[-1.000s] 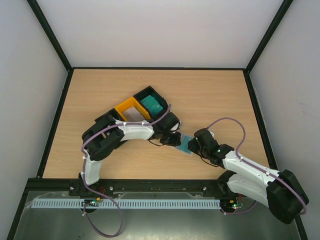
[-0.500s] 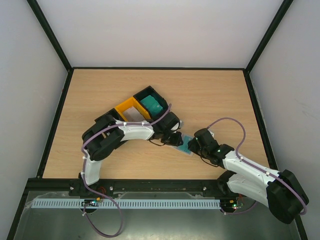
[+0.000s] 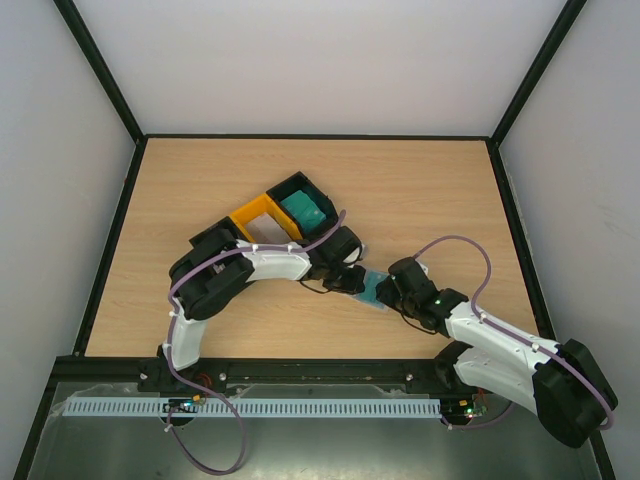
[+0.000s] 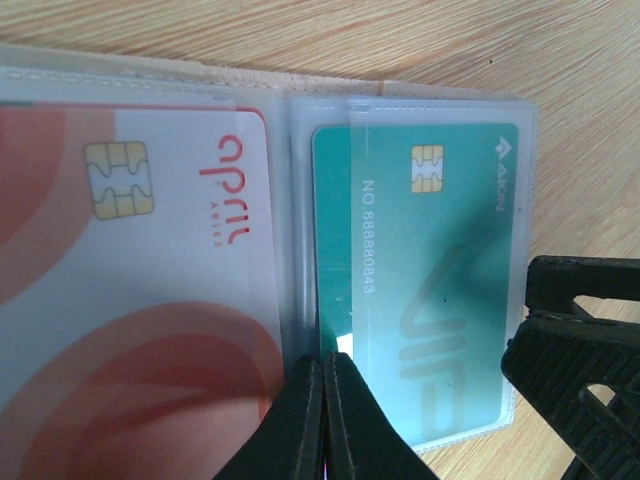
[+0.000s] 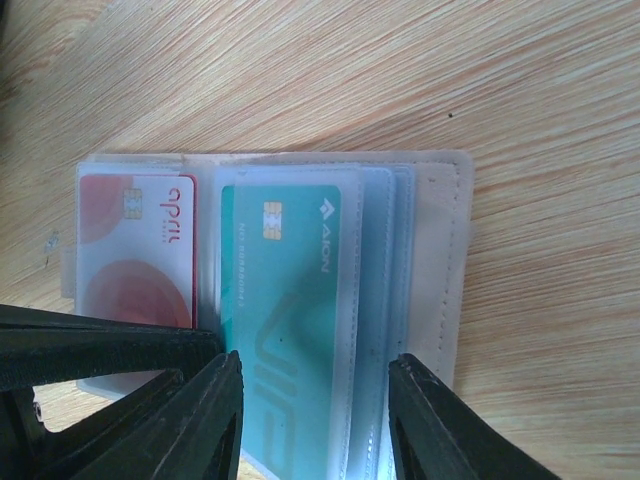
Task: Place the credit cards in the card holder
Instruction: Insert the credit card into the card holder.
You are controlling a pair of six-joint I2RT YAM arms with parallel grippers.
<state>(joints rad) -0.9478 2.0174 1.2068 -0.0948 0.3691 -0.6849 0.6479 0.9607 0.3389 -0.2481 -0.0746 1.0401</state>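
Note:
The beige card holder lies open on the table between both grippers. In the left wrist view a red-and-white credit card sits in its left clear sleeve and a teal credit card in its right sleeve. My left gripper is shut, its tips resting on the fold between the two sleeves. My right gripper is open, its fingers straddling the teal card's side of the holder. The red-and-white card shows to the left.
A yellow tray and a black tray holding teal cards stand behind the left arm. Bare wooden table lies to the left, right and far side, walled in all round.
The left arm has shifted slightly towards the holder. The holder and the right arm have stayed in place.

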